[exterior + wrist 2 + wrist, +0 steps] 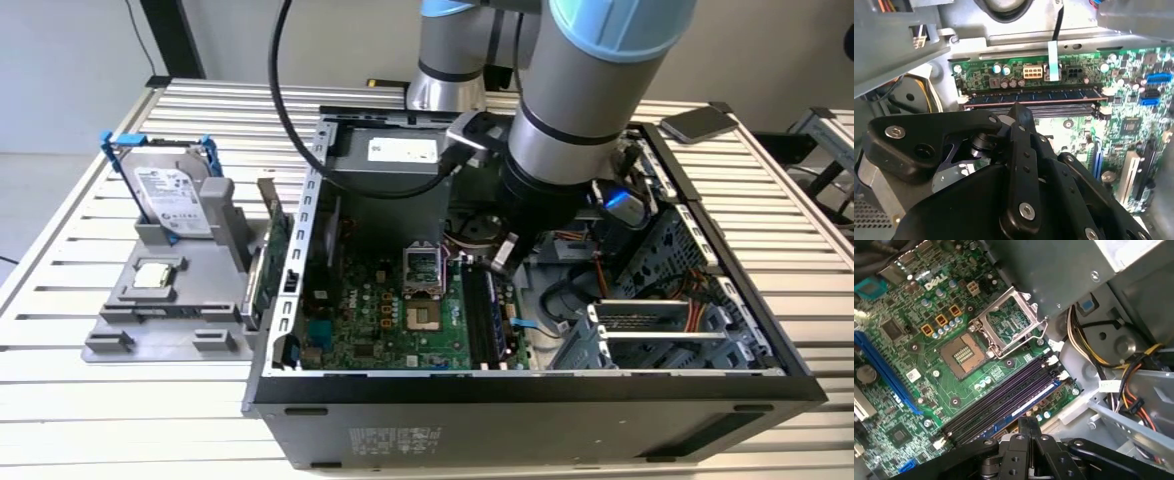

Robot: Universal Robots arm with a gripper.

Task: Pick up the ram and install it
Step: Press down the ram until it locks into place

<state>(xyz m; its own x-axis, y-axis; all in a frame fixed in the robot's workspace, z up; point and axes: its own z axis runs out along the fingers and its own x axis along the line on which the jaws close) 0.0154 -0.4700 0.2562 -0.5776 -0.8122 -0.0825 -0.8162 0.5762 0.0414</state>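
The black metal gripper (505, 252) hangs inside the open grey computer case (534, 385), its fingers (1028, 432) pressed together and holding nothing, just above the long black memory slots (999, 402) of the green motherboard (914, 355). The ram (1029, 95), a long, flat, dark blue stick, sits seated in the slot nearest the board's edge. Beside the slots the silver processor socket (1004, 325) stands open. Yellow and black cables (1104, 360) run just beside. A grey hard drive (174, 200) stands upright on the slatted table (80, 400).
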